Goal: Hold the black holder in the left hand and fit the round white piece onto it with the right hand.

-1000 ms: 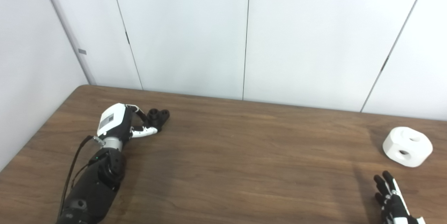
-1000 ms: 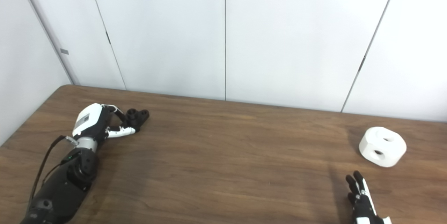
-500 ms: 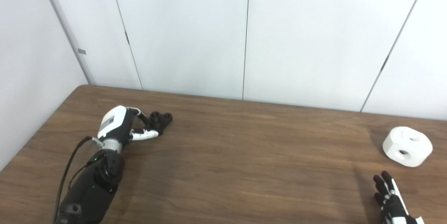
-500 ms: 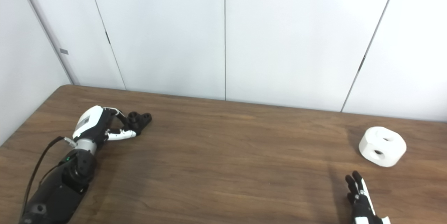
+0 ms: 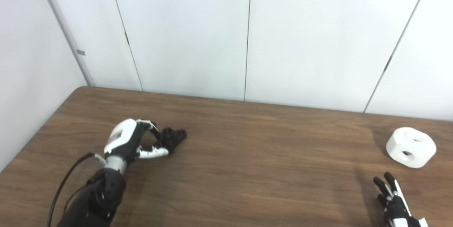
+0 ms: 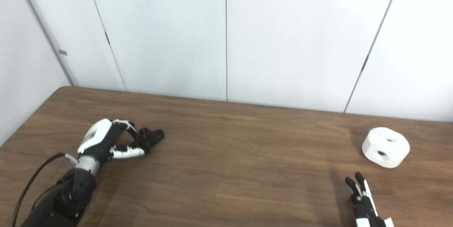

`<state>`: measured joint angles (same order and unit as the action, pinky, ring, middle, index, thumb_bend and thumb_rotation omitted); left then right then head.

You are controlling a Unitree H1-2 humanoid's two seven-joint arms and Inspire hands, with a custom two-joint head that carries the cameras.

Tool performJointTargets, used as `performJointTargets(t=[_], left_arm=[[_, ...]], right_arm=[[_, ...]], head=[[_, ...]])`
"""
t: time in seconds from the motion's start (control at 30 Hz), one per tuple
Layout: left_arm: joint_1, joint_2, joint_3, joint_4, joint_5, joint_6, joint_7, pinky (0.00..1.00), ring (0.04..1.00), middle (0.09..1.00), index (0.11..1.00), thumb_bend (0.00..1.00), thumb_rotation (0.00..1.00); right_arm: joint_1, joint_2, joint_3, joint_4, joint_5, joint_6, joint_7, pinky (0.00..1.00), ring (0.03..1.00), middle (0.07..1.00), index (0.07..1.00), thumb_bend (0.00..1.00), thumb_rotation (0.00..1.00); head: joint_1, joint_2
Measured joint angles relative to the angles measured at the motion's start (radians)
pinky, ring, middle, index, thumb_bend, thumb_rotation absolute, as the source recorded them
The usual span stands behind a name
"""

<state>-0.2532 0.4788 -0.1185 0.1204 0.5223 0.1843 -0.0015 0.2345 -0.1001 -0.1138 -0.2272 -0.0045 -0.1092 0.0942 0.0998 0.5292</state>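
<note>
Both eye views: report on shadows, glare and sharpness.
Left eye view: soft shadows lie left of the round white piece and under the left hand; no glare on the table. Right eye view: mildly soft throughout, black holder lacks detail.

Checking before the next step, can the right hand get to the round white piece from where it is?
Probably yes: the right hand is open, and only bare table lies between it and the round white piece.
</note>
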Motion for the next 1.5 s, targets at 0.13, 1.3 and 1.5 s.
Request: performJointTargets(t=[0.13,1.3,1.5], left_arm=[[0.046,-0.016,-0.010,-0.084,-0.009,-0.005,-0.036,1.00,0.946,0.842,0.487,0.52,0.05],[0.242,-0.074,-0.164,-0.471,0.034,-0.041,-0.313,1.00,0.971,0.862,0.485,0.52,0.05],[0.253,-0.102,-0.193,-0.475,0.055,-0.064,-0.310,1.00,0.961,0.850,0.485,0.52,0.05]], right_arm=[[0.000,0.000,0.003,-0.001,-0.008,0.000,-0.008,1.00,1.000,0.948,1.000,0.61,1.00],[0.000,0.006,0.049,-0.037,-0.048,0.049,-0.055,1.00,0.990,0.922,1.000,0.54,1.00],[0.000,0.007,0.056,-0.058,-0.048,0.084,-0.058,1.00,0.982,0.921,1.000,0.56,1.00]], head=[[0.000,0.000],[-0.130,0.097],[-0.153,0.138]])
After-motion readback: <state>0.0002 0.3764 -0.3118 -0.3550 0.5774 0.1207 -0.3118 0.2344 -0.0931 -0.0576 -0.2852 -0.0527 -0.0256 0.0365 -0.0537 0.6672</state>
